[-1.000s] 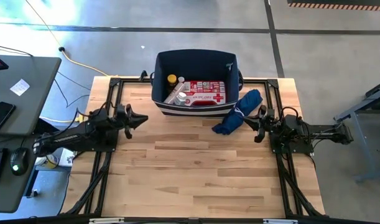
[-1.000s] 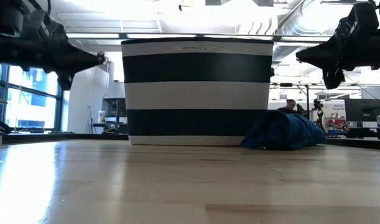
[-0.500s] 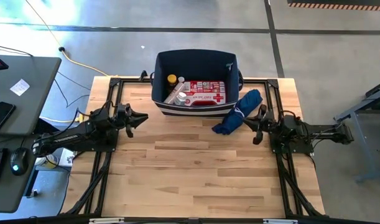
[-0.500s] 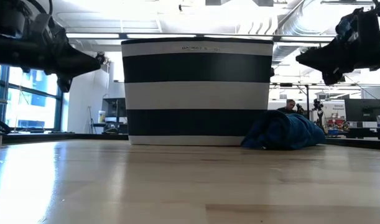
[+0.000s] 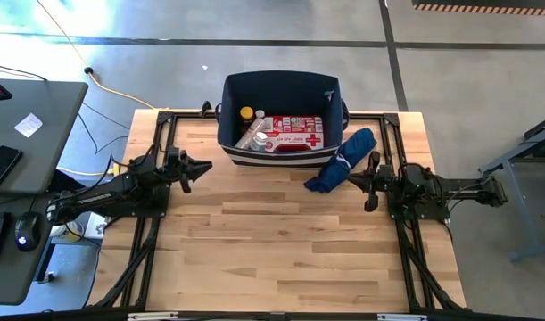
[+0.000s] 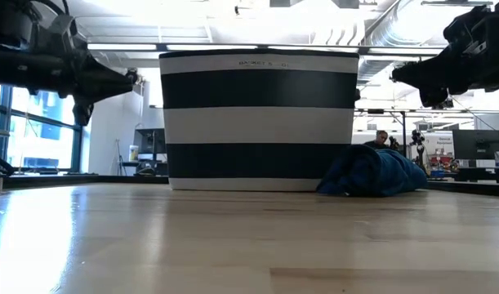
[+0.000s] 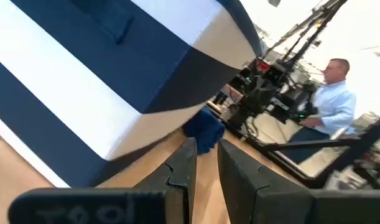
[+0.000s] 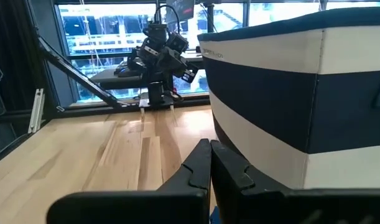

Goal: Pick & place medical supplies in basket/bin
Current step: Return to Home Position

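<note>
The navy-and-white striped bin (image 5: 281, 89) stands at the table's far middle. Inside it lie a red-and-white first aid pouch (image 5: 293, 134), an amber yellow-capped bottle (image 5: 246, 114) and a small white bottle (image 5: 255, 139). A royal-blue fabric bundle (image 5: 343, 160) rests on the wood against the bin's right near corner. My left gripper (image 5: 207, 165) hovers level, left of the bin, and stands slightly open with nothing between its fingers (image 7: 185, 163). My right gripper (image 5: 348, 178) hovers level just near of the bundle, shut on nothing (image 8: 210, 149).
Black frame rails (image 5: 161, 134) run along the table's left and right edges. A grey desk (image 5: 31, 152) with a mouse and a phone stands beyond the left edge. A person (image 7: 336, 102) is in the room behind the right arm. Wood tabletop (image 5: 281, 250) stretches toward the near edge.
Both arms have stayed in place. My right gripper has rolled about its own pointing line, still shut. My left gripper has rolled slightly the same way.
</note>
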